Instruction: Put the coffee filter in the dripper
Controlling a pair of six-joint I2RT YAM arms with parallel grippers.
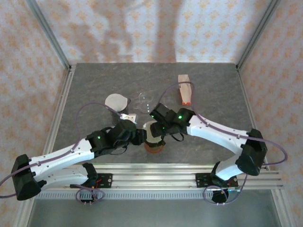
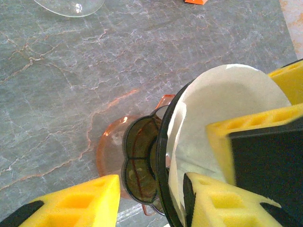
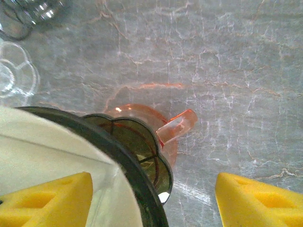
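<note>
the filter sits in the dripper by the table's near edge, right under both grippers. right gripper gapes wide, holding nothing. left gripper is half closed over the rim, and i can't tell if it grips.

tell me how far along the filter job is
Done: the white coffee filter already sits inside the dripper, lining its dark rim. In hand: left jaws and right jaws both straddle that rim, each reaching inside onto the paper; whether the left ones pinch is unclear. Left: probably let go and pull both arms away, if the filter sits flat.
</note>
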